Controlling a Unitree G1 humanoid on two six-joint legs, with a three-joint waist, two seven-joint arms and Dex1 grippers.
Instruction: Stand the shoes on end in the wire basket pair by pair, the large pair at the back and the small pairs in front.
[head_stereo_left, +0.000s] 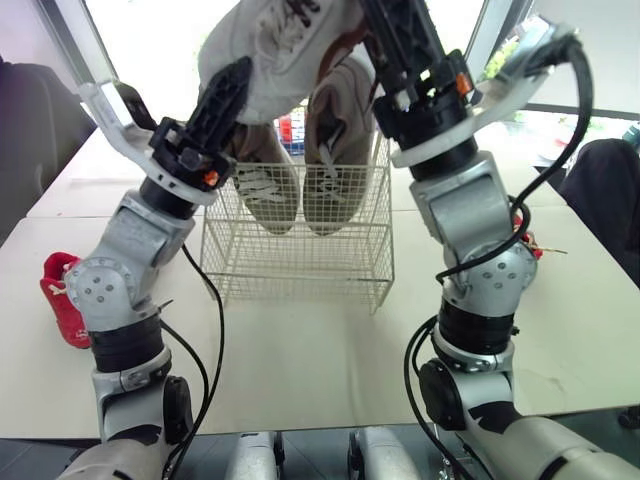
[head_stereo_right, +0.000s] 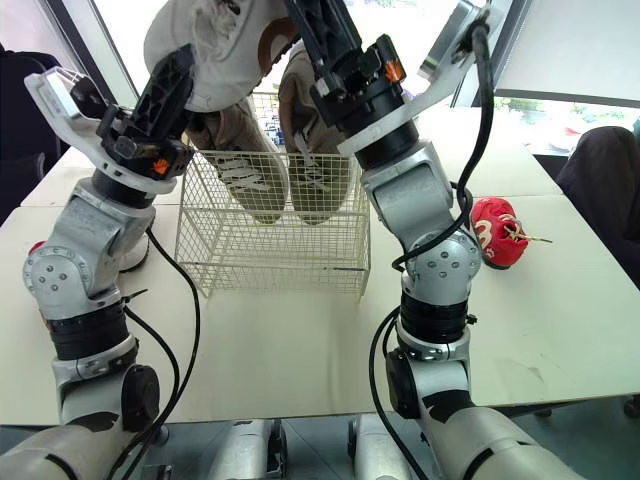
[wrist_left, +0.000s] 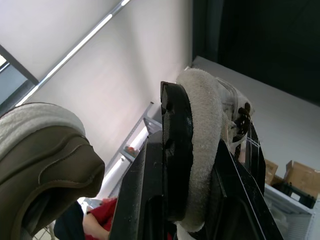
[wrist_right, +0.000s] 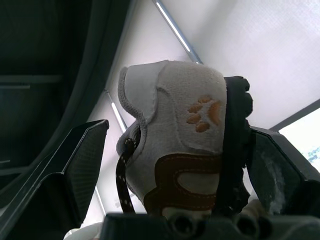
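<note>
Left eye view: the large pair (head_stereo_left: 300, 190) stands toe-down at the back of the wire basket (head_stereo_left: 300, 265), leaving the front free. Above it, the left gripper (head_stereo_left: 232, 85) and the right gripper (head_stereo_left: 395, 35) each lift a shoe.

Left wrist view: the fingers (wrist_left: 175, 150) are clamped on the pale shoe (wrist_left: 202, 150), which lies crosswise.

Right wrist view: the paw-print shoe (wrist_right: 175, 125) sits in wide jaws, apparently gripped, its long axis along the fingers and its heel nearest the wrist

Site read as an office or meeting room used as a test space. Several pale worktops (head_stereo_left: 300, 370) stood pushed together, seams showing. Tall dark-framed windows (head_stereo_left: 150, 40) ran along the far side, with strong daylight. Dark chairs (head_stereo_left: 28, 130) sat at the edges. Strip lights (wrist_right: 172, 25) crossed the ceiling. Cardboard boxes (wrist_left: 300, 177) sat on a shelf (wrist_left: 292, 202).
</note>
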